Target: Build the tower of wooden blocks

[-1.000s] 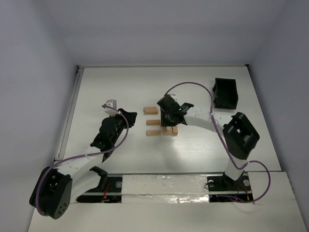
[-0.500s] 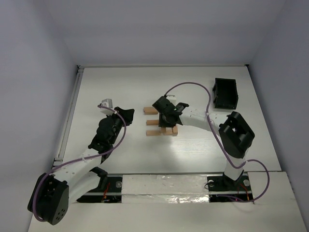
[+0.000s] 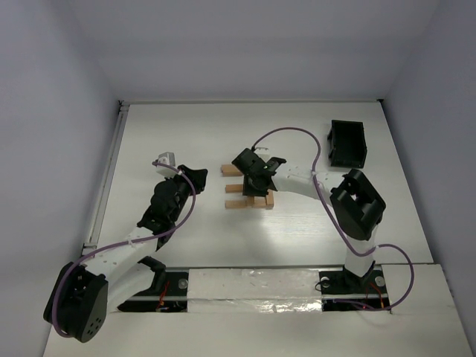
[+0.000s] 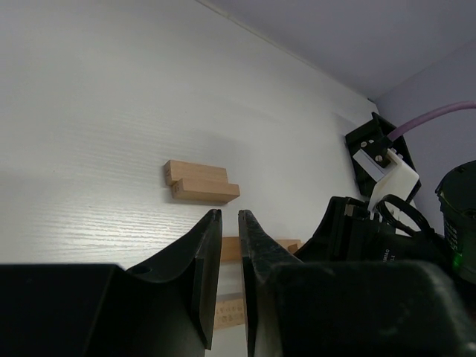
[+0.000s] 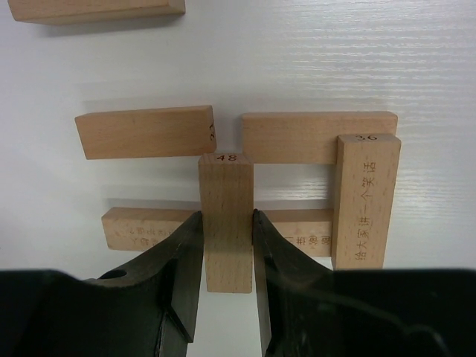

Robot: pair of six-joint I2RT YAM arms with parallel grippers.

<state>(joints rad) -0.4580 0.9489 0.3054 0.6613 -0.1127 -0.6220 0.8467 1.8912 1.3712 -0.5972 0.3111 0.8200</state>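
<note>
White counter (image 3: 178,134), with the stack of wood blocks (image 3: 238,202) sitting about mid-counter. Right pincer (image 5: 225,217) is pinching block 48 (image 5: 225,186). Its long axis crosses the lower blocks and runs parallel to block 36 (image 5: 366,201). The numbers only show in the right wrist view; from overhead the arm hides that block. Left pincer (image 4: 229,216) is barely spread and empty.

White-and-black arms (image 3: 297,181), purple cables (image 3: 286,132), black end effectors (image 5: 225,217).

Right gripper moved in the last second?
Yes. The right gripper, holding a block, turned slightly, its fingers staying over the blocks in the top view.
</note>
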